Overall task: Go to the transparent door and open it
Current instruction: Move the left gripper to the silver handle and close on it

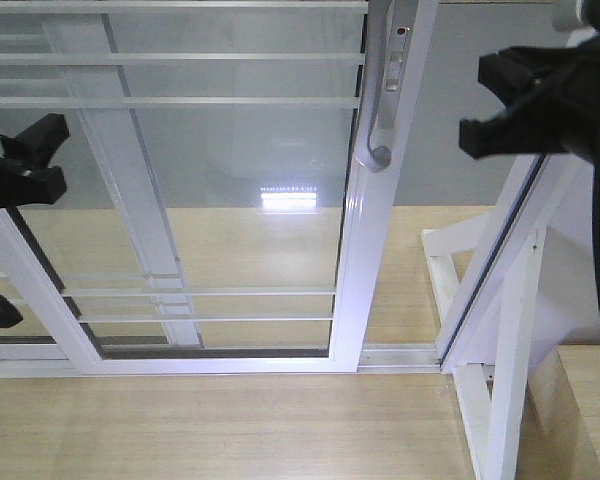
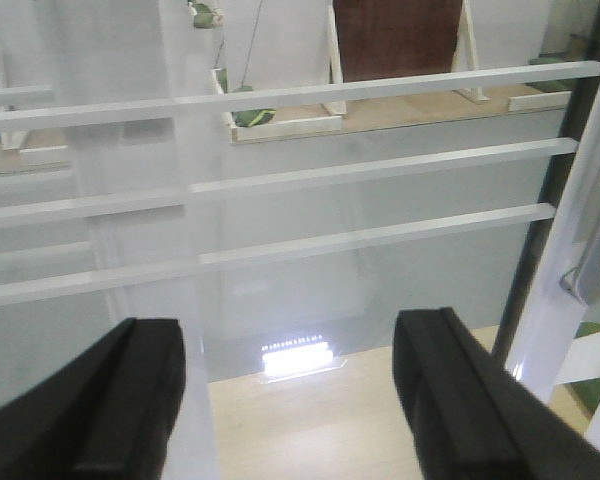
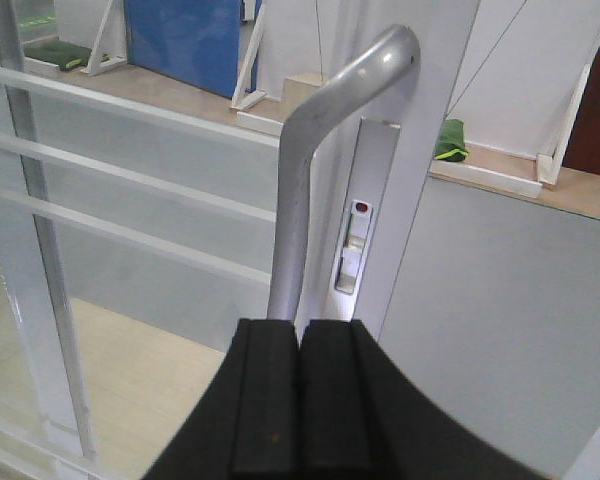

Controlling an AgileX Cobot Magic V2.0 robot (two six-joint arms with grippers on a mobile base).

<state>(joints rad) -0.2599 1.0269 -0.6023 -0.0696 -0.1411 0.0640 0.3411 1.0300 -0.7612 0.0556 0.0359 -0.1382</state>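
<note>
The transparent door fills the front view: clear glass with thin white bars in a white frame. Its curved grey handle and lock plate sit on the right stile. My right gripper hangs to the right of the handle, apart from it. In the right wrist view it is shut and empty, with the handle and lock plate just beyond its tips. My left gripper is open and empty before the glass, fingers wide apart.
A white jamb post with slanted wooden braces stands at the right, with a gap of floor between it and the door's stile. A floor track runs along the bottom. A second barred panel shows behind the glass.
</note>
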